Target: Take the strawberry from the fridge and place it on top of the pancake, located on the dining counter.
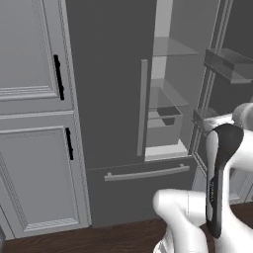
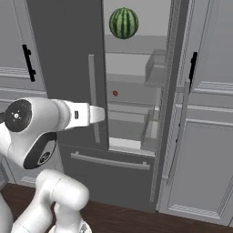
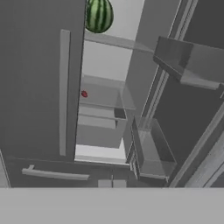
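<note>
The fridge stands ahead, its left door shut and its right door swung open onto pale glass shelves. The strawberry is a tiny red dot on a middle shelf, near the left edge of the opening, and the hand view shows the strawberry well ahead and left of centre. My gripper is in front of the fridge, outside it, far short of the fruit. Its two fingertips stand close together with nothing between them. The pancake and the dining counter are out of view.
A striped green watermelon sits on the top shelf above the strawberry. The open door carries bins on the right. The bottom drawer has a bar handle. Light grey cabinets flank the fridge.
</note>
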Robot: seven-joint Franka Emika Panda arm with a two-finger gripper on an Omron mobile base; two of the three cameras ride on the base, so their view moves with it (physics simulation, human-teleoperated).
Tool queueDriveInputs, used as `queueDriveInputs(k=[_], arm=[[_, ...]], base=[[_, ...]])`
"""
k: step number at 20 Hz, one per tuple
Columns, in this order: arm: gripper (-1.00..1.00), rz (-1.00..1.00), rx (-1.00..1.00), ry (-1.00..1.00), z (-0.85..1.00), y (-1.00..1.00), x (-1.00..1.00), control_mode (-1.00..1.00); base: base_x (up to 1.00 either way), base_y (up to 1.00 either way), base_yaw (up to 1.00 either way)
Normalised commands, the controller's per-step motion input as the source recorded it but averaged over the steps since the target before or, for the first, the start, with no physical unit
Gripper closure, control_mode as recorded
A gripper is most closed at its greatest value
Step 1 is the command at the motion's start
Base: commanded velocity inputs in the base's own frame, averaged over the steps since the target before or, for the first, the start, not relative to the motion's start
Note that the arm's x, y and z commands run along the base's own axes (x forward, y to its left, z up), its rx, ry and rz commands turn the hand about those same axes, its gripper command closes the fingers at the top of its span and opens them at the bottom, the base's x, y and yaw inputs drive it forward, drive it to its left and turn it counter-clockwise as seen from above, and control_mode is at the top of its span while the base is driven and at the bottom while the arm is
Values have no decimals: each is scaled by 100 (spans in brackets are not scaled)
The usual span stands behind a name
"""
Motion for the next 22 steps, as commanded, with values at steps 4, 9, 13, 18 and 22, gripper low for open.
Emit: queueDriveInputs(k=[4,9,13,18,22], arm=[[100,-1,3,34,25,30,0,-100],[100,-13,3,3,-4,19,1,-100],[-100,-8,18,0,-9,45,28,-100],[-100,-3,5,-2,0,25,42,-100],[-100,0,-6,0,0,39,50,-100]], base=[[0,0,0],[0,0,0],[0,0,0],[0,0,0],[0,0,0]])
